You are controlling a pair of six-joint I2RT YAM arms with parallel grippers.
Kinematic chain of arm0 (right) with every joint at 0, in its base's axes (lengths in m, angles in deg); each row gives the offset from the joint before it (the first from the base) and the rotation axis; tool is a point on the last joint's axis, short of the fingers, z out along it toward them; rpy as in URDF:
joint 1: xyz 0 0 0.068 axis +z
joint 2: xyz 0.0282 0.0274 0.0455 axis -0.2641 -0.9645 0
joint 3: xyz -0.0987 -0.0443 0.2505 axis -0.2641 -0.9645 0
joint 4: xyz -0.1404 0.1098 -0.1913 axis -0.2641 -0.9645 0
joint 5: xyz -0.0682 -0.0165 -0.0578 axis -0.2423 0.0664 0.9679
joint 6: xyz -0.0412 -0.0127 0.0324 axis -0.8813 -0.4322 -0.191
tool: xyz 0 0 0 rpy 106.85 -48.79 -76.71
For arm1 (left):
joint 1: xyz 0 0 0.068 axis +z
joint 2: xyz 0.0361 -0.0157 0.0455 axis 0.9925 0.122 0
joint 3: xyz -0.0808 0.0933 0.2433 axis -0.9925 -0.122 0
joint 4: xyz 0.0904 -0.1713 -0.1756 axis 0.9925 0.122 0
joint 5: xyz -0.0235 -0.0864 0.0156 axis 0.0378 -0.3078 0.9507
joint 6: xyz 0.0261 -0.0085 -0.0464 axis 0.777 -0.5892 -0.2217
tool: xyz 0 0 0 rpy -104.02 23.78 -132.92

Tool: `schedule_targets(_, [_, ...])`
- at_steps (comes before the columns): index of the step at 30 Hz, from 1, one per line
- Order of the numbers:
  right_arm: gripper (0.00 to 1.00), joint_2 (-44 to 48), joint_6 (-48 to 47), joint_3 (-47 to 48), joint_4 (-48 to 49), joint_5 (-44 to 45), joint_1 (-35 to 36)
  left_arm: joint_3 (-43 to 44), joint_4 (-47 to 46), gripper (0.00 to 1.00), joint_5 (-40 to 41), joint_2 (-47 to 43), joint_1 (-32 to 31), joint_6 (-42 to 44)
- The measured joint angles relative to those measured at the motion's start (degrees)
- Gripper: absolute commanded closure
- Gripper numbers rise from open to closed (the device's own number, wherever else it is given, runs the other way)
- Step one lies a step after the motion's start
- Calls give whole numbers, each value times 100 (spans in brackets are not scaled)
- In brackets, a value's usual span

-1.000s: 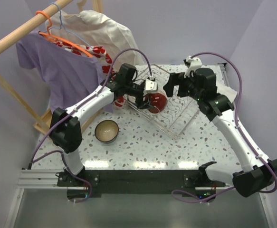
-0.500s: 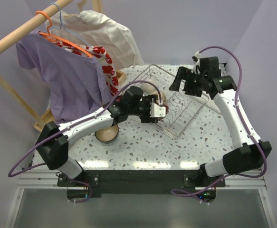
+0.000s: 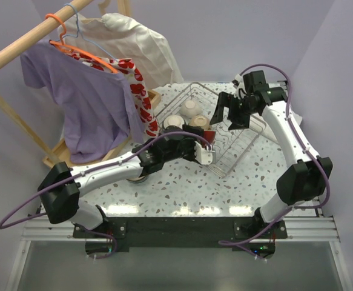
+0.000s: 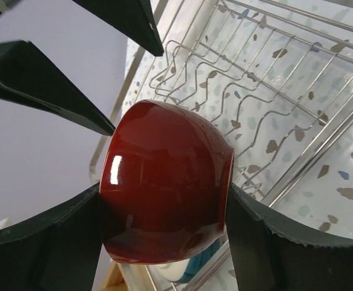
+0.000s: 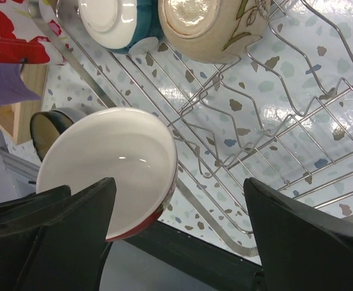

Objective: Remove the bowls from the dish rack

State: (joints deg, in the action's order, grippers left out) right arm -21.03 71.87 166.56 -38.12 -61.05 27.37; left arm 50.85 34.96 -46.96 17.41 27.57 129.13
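Note:
A dark red bowl [image 4: 164,194] with a pale inside [image 5: 106,167] hangs on its side over the near edge of the silver wire dish rack [image 3: 237,142]. My left gripper [image 4: 164,203] is shut on it, one finger on each side of its body. Just above and beyond it, over the rack's middle, my right gripper [image 5: 179,209] stands open and holds nothing. Three bowls still stand in the rack's far left corner: a white one [image 3: 191,108], a teal-banded one [image 5: 112,18] and a cream one with a leaf pattern [image 5: 209,24].
Another bowl, dark outside and beige inside [image 5: 49,124], sits on the speckled table left of the rack, mostly under my left arm. A wooden clothes rail [image 3: 25,42] with a lavender shirt [image 3: 85,91] and other garments stands at the back left.
My left gripper has turned the dark red bowl at the rack's near edge. My right arm has come down over the rack.

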Motion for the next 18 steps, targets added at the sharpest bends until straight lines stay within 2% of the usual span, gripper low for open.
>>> schedule_targets(4, [16,-138,-140,37,-70,-20,162,-138,-363,68,376,-7,-179,317])
schedule_targets(8, [27,-203,-212,-26,-68,-94,304,-302,-673,68,710,-7,-361,632])
schedule_targets(9, [33,-205,-221,-37,-70,-111,326,-350,-758,69,782,-7,-400,723])
schedule_targets(11, [39,-234,-262,-42,-66,-164,348,-437,-925,69,920,-7,-461,861])
schedule_targets(15, [59,-328,-334,-42,-70,-184,367,-586,-1233,69,1204,-7,-570,1130])
schedule_targets(18, [68,-417,-378,-42,-66,-225,385,-651,-1427,69,1342,-7,-627,1285])
